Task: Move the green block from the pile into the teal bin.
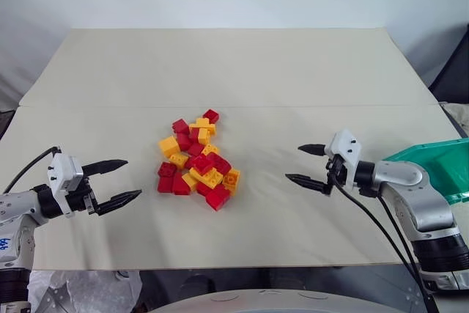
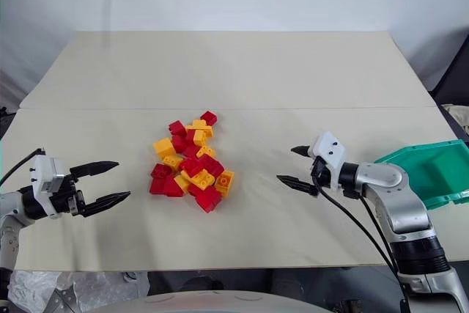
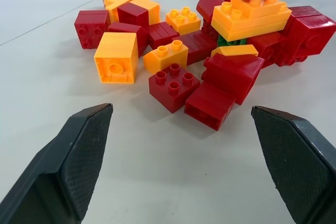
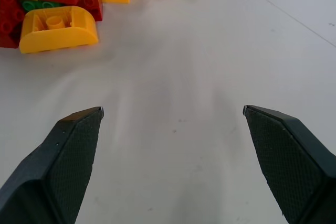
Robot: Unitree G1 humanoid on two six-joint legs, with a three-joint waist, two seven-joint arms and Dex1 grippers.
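Note:
The pile (image 1: 196,160) of red and yellow studded bricks lies in the middle of the table. The green block (image 4: 38,4) is mostly buried in it: a green strip shows above a rounded yellow brick (image 4: 58,30) in the right wrist view. In the left wrist view a sliver of the green block (image 3: 226,41) sits beneath stacked yellow bricks. My left gripper (image 1: 133,178) hangs open to the left of the pile, pointing at it. My right gripper (image 1: 293,163) hangs open to the right of the pile, nothing between its fingers. The teal bin (image 1: 438,166) stands at the table's right edge, behind my right arm.
The table top (image 1: 234,71) is a pale board with a seam running across it behind the pile. Black cables (image 1: 381,232) hang from my right wrist over the front edge. A dark object (image 1: 454,71) stands beyond the far right corner.

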